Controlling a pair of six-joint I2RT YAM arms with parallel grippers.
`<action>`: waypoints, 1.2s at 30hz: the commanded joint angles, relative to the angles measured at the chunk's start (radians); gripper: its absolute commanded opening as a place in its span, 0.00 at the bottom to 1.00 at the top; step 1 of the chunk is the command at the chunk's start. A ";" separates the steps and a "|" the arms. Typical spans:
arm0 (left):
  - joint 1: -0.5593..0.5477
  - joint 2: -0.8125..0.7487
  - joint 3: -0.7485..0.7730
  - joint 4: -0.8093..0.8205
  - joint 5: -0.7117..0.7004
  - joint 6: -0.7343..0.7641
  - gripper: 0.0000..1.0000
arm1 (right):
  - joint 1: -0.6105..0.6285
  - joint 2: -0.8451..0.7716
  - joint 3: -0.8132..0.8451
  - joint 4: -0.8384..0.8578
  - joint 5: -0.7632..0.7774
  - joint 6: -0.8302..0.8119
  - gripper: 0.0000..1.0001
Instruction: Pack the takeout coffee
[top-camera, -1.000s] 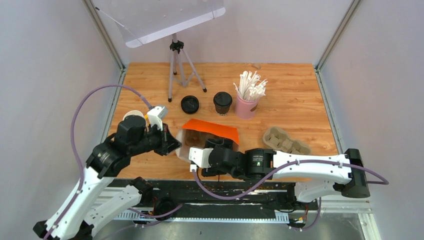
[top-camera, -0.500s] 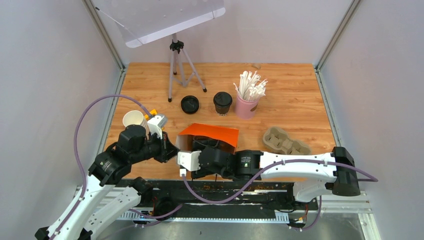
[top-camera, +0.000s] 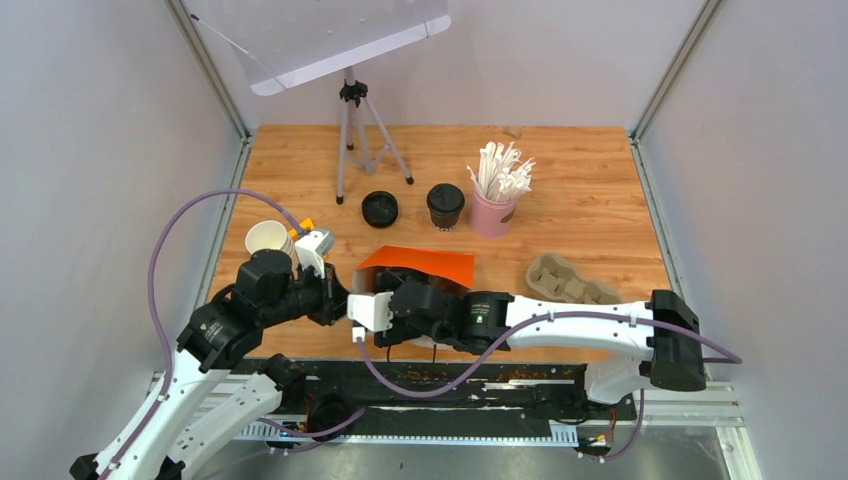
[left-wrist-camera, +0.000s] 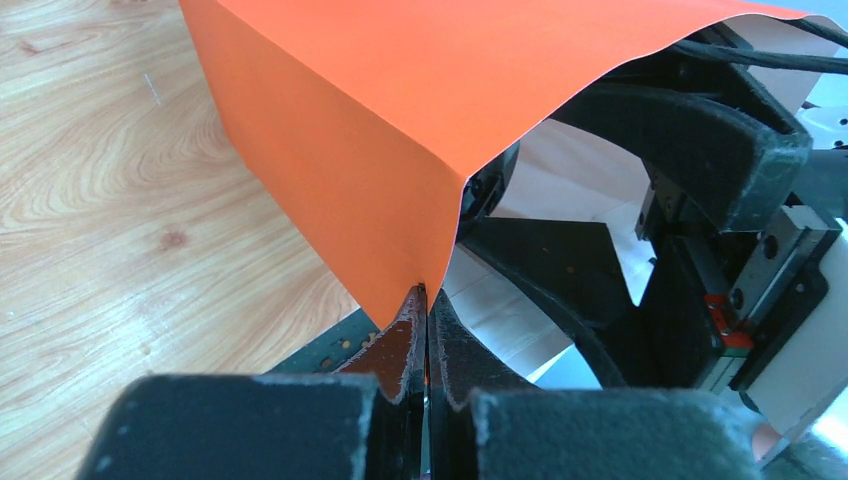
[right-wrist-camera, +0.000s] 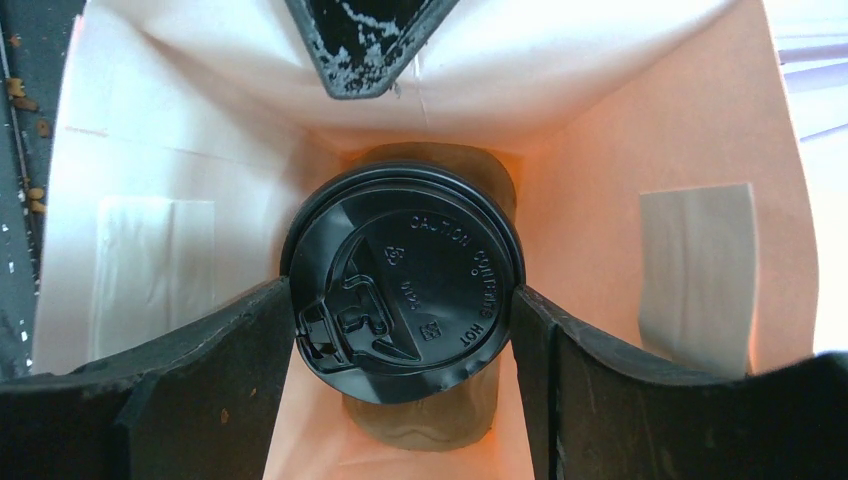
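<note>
Wood table (top-camera: 600, 180); grey walls (top-camera: 90, 150) (tripod (top-camera: 352, 95) rear); lidded cup (right-wrist-camera: 405, 290) in bag (top-camera: 420, 262)

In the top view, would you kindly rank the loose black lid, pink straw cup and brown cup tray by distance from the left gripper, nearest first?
From the left gripper:
1. loose black lid, behind it, centre-left.
2. pink straw cup, back right.
3. brown cup tray, far right.

I log bag (left-wrist-camera: 400, 130) as paper: matt orange outside, plain white inside. Cup lid (right-wrist-camera: 405, 280): black plastic, slight sheen, embossed lettering. Table (left-wrist-camera: 120, 200): wood grain, smooth, low gloss. Cup tray (top-camera: 572, 281): brown pulp, rough-looking.
</note>
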 joint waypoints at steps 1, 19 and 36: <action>-0.004 -0.008 0.002 0.053 0.013 -0.014 0.00 | -0.014 0.030 -0.002 0.114 0.028 -0.053 0.72; -0.004 -0.031 -0.041 0.074 0.007 -0.059 0.00 | -0.055 0.061 -0.044 0.141 0.053 -0.033 0.72; -0.005 -0.036 -0.054 0.095 0.011 -0.081 0.00 | -0.055 0.023 -0.014 0.052 -0.059 -0.045 0.72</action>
